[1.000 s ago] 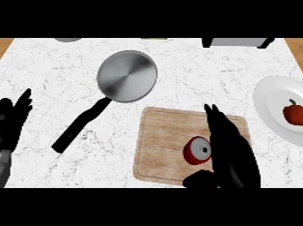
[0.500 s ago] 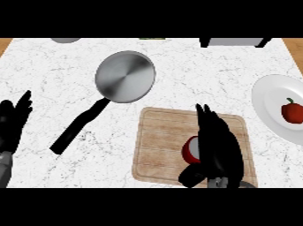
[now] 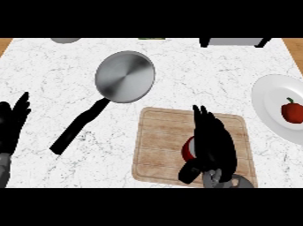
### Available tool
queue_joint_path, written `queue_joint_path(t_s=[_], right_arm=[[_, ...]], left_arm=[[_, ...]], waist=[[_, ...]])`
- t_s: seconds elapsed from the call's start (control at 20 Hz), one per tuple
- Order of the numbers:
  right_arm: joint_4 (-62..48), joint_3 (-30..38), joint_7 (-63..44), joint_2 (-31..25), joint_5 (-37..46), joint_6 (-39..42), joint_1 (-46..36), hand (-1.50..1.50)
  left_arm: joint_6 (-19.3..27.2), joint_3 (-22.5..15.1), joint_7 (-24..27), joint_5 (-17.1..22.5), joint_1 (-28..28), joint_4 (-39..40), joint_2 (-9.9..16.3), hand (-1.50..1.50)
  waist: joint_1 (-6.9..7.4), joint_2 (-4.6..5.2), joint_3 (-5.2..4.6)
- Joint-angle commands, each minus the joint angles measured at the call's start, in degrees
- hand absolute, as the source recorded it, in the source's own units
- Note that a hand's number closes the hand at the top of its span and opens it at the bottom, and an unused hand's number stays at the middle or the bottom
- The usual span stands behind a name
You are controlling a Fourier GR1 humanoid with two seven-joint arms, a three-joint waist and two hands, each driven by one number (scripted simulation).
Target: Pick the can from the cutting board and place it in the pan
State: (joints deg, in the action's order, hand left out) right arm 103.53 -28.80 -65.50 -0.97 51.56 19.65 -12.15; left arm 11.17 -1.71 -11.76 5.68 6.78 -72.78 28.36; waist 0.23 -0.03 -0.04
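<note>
A red can [image 3: 187, 149] stands on the wooden cutting board [image 3: 161, 141], mostly hidden; only its left edge shows. My right hand [image 3: 212, 143] lies over the can with its fingers stretched towards the board's far edge and the thumb [image 3: 189, 173] low at the can's near side; the fingers are not curled round it. The steel pan [image 3: 125, 77] sits at the upper middle of the counter, its black handle [image 3: 79, 127] pointing down and left. My left hand [image 3: 7, 128] rests open at the left edge, fingers up.
A white plate [image 3: 274, 110] with a red pepper [image 3: 293, 111] sits at the right edge. A grey appliance [image 3: 232, 42] stands at the back right, and a small grey object [image 3: 65, 40] at the back left. White marble counter lies between pan and board.
My right hand has slid left over the can, hiding its top and most of its body. The left hand, pan and plate have not moved.
</note>
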Motion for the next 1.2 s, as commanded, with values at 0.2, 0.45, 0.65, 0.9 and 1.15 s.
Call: queue_joint_path(t_s=[0.2,0.45,0.65,0.9,1.15], right_arm=[[-4.2,-0.81,-5.6,0.92,2.51,-0.76,2.31,-1.5],[-6.07,0.09,-11.19,0.92,-2.05,-0.41,-2.67,-1.5],[-7.72,0.57,-7.36,0.93,0.84,-0.66,0.42,-1.5],[-6.31,-0.09,-1.64,-1.0,2.83,0.3,4.05,1.5],[-9.79,2.33,-0.65,-1.18,7.54,3.53,-1.91,1.5]], left_arm=[[-2.64,2.43,1.01,0.1,1.39,2.61,0.22,0.0],[-1.95,1.95,-1.02,-1.25,0.63,-0.93,-0.08,0.0],[-1.07,1.71,-0.72,-2.4,-0.82,-1.33,-1.74,0.0],[-2.78,3.42,-0.5,-1.97,-3.13,-3.05,-1.79,0.0],[-0.68,1.88,-2.26,-4.78,-1.77,-4.35,-3.43,0.0]], waist=[[-0.36,0.05,0.01],[0.11,0.07,0.01],[-0.06,0.03,0.01],[-0.05,-0.04,0.03],[0.01,-0.04,0.04]])
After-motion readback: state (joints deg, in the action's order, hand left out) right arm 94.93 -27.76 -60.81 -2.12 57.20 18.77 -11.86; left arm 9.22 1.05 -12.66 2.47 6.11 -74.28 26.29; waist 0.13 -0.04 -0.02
